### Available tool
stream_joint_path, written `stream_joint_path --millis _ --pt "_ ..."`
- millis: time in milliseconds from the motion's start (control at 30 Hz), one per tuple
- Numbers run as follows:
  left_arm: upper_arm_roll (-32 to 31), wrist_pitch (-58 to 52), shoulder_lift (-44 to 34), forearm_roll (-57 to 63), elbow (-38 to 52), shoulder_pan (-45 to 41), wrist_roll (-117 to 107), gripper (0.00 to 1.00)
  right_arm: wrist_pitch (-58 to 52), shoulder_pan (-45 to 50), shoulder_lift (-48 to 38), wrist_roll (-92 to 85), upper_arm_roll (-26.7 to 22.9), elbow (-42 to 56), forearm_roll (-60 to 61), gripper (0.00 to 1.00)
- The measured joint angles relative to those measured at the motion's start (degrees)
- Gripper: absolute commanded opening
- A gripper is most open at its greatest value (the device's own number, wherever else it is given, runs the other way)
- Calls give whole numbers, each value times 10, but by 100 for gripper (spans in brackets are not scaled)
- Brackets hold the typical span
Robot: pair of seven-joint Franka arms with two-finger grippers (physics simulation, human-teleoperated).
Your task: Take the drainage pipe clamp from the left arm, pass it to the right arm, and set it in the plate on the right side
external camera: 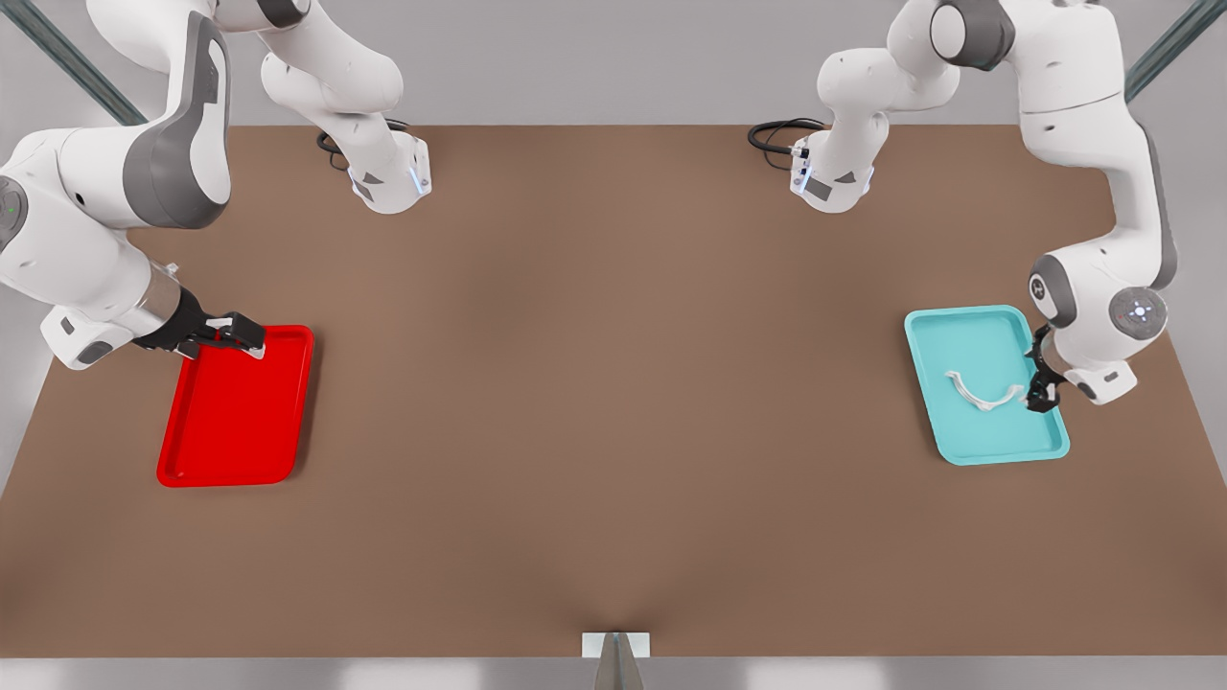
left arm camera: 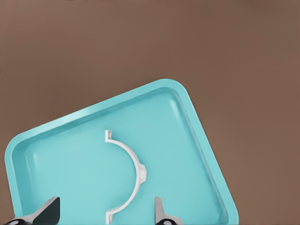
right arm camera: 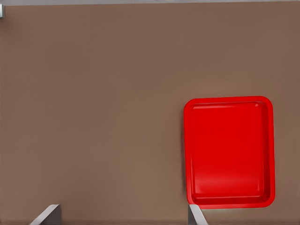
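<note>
Lying flat inside the glossy teal tray (external camera: 987, 436) at the front view's right: the drainage pipe clamp (external camera: 983, 392), a thin white plastic C-strip with short tabs. Hovering at that tray's edge, spread wide and holding nothing: the left gripper (left arm camera: 105, 213). Hanging over the smooth red plate (external camera: 235, 450), likewise parted and empty: the right gripper (external camera: 240, 335). Underlying everything: a matte brown table (external camera: 613, 431).

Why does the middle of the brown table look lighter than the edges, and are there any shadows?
In the front view the table is paler at its center and darker toward the near edge, so the light is uneven. The red tray throws a soft shadow beside its rim. In the left wrist view the teal tray shows a faint sheen along its inner wall.
</note>
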Motion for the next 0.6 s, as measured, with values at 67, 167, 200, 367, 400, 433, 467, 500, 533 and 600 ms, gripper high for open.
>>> stream_joint_path --millis 67,167,200,367,400,433,467,500,533,600 --pt "-1 27 11 8 -13 4 -70 98 0 0 0 0 0 0 0 100" --pt "-1 55 32 -1 -19 18 -163 98 0 -1 0 0 0 -1 0 100" --pt "-1 62 38 -7 -20 19 -191 96 0 -2 0 0 0 -1 1 100" --pt "-2 92 82 -22 -19 37 -307 93 0 -5 0 0 0 -1 1 100" --pt "-3 100 90 -23 -19 41 -326 93 0 -5 0 0 0 -1 1 100" --pt "-3 106 97 -24 -18 44 -343 93 0 -5 0 0 0 0 1 100" --pt "-4 112 102 -25 -18 46 -359 93 0 -5 0 0 0 0 2 100" --pt "-5 118 107 -26 -18 50 -373 93 0 -5 0 0 0 -1 2 100" --pt "-6 123 112 -26 -18 53 -387 93 0 -5 0 0 0 -1 2 100" --pt "-7 133 118 -27 -17 58 -410 93 0 -5 0 0 0 0 2 100"
